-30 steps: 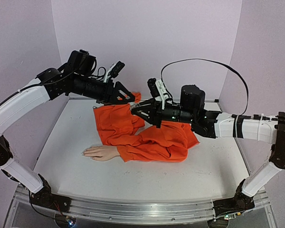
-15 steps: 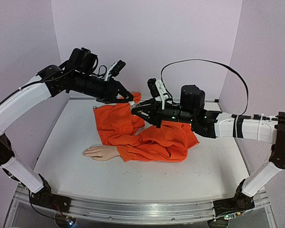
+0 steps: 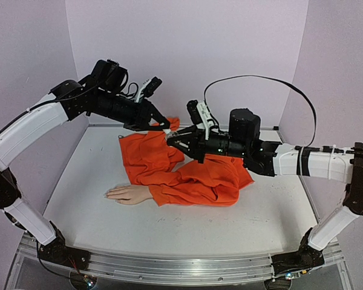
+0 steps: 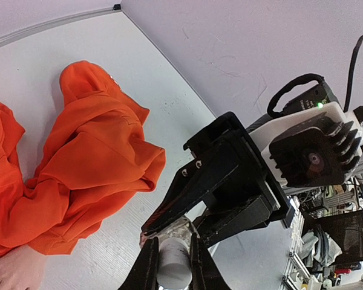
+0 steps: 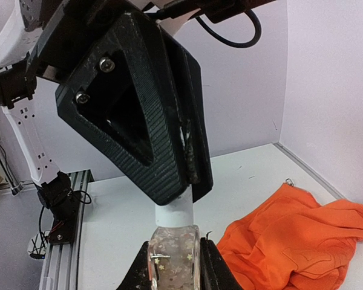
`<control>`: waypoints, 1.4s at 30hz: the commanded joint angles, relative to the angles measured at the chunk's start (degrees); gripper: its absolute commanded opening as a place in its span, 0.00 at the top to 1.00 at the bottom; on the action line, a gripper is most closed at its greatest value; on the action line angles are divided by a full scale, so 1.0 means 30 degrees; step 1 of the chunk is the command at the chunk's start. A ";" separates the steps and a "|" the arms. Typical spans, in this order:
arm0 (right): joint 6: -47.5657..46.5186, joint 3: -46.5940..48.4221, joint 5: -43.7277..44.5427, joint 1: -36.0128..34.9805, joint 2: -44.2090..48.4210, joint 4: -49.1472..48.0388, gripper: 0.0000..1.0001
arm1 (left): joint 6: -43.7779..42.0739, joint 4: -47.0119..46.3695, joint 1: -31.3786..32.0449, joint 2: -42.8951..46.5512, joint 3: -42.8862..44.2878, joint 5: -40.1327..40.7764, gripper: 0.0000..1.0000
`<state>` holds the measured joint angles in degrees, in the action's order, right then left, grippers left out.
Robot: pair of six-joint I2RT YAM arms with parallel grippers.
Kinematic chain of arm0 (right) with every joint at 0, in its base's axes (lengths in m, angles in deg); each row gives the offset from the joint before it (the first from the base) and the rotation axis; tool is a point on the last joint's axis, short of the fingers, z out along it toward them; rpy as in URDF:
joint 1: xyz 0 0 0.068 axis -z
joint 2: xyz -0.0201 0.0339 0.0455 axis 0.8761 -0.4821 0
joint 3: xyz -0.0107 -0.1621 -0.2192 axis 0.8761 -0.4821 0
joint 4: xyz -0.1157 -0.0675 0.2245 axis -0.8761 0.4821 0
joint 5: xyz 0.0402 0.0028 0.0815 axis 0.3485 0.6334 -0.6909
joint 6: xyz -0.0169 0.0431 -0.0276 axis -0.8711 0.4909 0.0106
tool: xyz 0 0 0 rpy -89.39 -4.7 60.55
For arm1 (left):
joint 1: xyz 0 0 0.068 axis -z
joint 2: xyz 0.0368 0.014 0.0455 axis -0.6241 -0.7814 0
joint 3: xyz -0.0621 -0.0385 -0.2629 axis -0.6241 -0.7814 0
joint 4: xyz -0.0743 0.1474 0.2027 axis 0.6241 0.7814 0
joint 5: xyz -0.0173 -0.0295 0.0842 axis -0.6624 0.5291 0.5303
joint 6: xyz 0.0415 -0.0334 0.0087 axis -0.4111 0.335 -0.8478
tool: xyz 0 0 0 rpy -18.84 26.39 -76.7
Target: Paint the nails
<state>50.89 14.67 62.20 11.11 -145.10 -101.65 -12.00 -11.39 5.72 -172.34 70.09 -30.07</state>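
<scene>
You're looking at a white tabletop [image 3: 97, 232] with a crumpled orange garment [image 3: 196, 175] sprawled from the middle back toward the far edge. One sleeve [image 3: 169, 194] runs out toward the left edge. A pale mannequin hand [image 3: 126, 193] sticks out of it, lying flat on the tabletop, fingers aimed at the left edge.

Smooth hand [image 3: 128, 194], cloth sleeve [image 3: 193, 181], glass bottle [image 5: 173, 254]

White arms [image 3: 314, 162] with black joints, black fingers [image 5: 133, 103], looping cable [image 3: 260, 76].
</scene>
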 commanded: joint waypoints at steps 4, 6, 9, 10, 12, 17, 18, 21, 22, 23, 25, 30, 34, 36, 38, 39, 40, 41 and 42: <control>-0.3077 -0.0218 0.8425 -0.1783 0.1456 -0.1925 1.00 | 0.0767 0.0799 -0.0072 -0.0350 0.1945 0.0655 1.00; -0.4411 -0.0732 1.2047 -0.2967 0.1626 -0.3145 1.00 | 0.0871 0.0969 -0.0072 -0.0491 0.2093 0.0731 1.00; -0.4986 -0.1262 1.3712 -0.3371 0.1882 -0.4415 1.00 | 0.0974 0.1090 -0.0072 -0.0658 0.2239 0.0737 1.00; -0.5097 -0.1447 1.3869 -0.3376 0.1996 -0.4759 1.00 | 0.1013 0.1135 -0.0094 -0.0685 0.2269 0.0732 1.00; -0.5230 -0.1457 1.3648 -0.3381 0.1988 -0.4878 1.00 | 0.1050 0.1166 -0.0100 -0.0779 0.2328 0.0630 1.00; -0.3376 -0.0807 0.8018 -0.2440 0.1641 -0.3896 1.00 | 0.0583 0.0976 -0.0075 -0.0760 0.2559 -0.0303 0.49; -0.2383 -0.0844 0.5403 -0.1674 0.1585 -0.3907 1.00 | 0.0408 0.0736 -0.0072 -0.0496 0.2423 -0.0258 0.33; 0.0730 -0.0691 0.0260 0.0344 0.1233 -0.4379 1.00 | 0.0028 0.0096 -0.0100 0.0447 0.2027 0.0457 0.10; 0.1484 -0.0577 -0.1127 0.0707 0.1062 -0.4630 1.00 | -0.0101 -0.0092 -0.0105 0.0676 0.1961 0.0650 0.09; 0.2205 -0.0369 -0.2506 0.1020 0.0850 -0.4878 1.00 | -0.0205 -0.0324 -0.0102 0.0884 0.1824 0.0710 0.08; 0.3763 0.0248 -0.5007 0.1413 0.0138 -0.5419 1.00 | -0.0254 -0.1374 -0.0101 0.1253 0.1206 0.0408 0.07; 0.7792 0.0988 -0.8029 0.1657 -0.1006 -0.8311 1.00 | 0.0126 -0.3614 -0.0101 0.1631 -0.0393 -0.0418 0.16; 0.9272 0.1089 -0.8265 0.1692 -0.1341 -0.9686 1.00 | 0.0377 -0.4666 -0.0074 0.1419 -0.0624 -0.1656 0.29; 0.9435 0.1087 -0.8207 0.1675 -0.1396 -0.9860 1.00 | 0.0436 -0.4955 -0.0072 0.1438 -0.0790 -0.1898 0.36; 0.9523 0.1080 -0.8125 0.1705 -0.1424 -0.9964 1.00 | 0.0368 -0.4959 -0.0076 0.1445 -0.0916 -0.1700 0.42; 0.9556 0.1072 -0.8101 0.1683 -0.1427 -1.0001 1.00 | 0.0352 -0.4972 -0.0072 0.1427 -0.0919 -0.1707 0.47; 0.9549 0.1057 -0.8006 0.1683 -0.1428 -1.0032 1.00 | 0.0397 -0.4973 -0.0072 0.1374 -0.0934 -0.1774 0.53; 0.9537 0.1051 -0.7903 0.1669 -0.1428 -1.0035 1.00 | 0.0447 -0.4973 -0.0072 0.1323 -0.0888 -0.1881 0.57; 0.9496 0.1023 -0.7787 0.1674 -0.1428 -1.0032 1.00 | 0.0486 -0.4973 -0.0061 0.1255 -0.0832 -0.1939 0.58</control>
<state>77.38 14.67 40.21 16.14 -149.71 -124.66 -10.78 -22.40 5.68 -168.77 67.38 -34.09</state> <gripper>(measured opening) 0.221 0.450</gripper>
